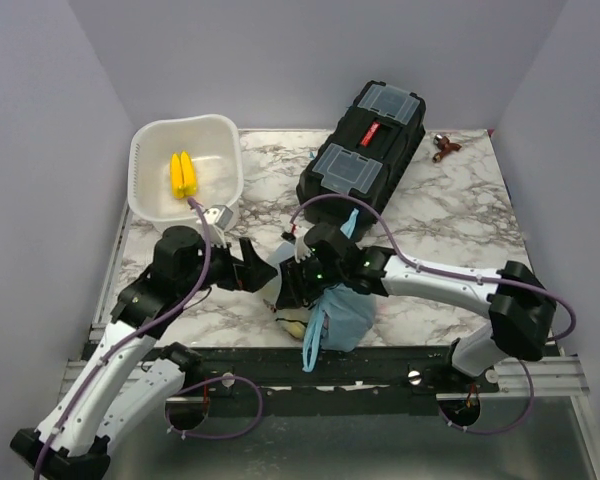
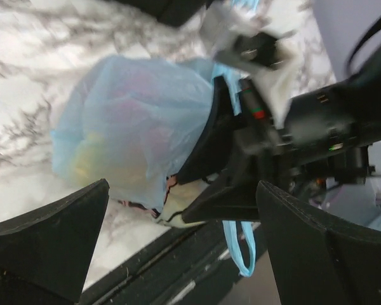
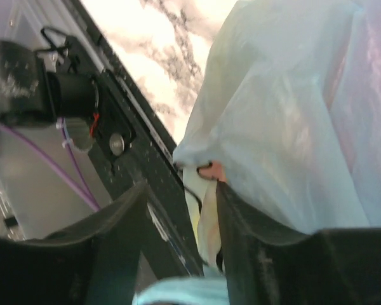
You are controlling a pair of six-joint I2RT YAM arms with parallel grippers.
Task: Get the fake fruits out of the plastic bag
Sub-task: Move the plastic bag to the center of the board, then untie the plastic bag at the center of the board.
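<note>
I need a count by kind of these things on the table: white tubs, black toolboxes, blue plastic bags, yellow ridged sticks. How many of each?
White tub: 1
Black toolbox: 1
Blue plastic bag: 1
Yellow ridged sticks: 2
Total: 5

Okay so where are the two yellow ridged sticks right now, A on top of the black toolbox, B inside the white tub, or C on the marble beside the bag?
B: the yellow sticks lie side by side on the floor of the white tub.

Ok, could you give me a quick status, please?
Left gripper open, off plastic bag. Right gripper open at its edge, across left's path. Fake fruits inside.
</note>
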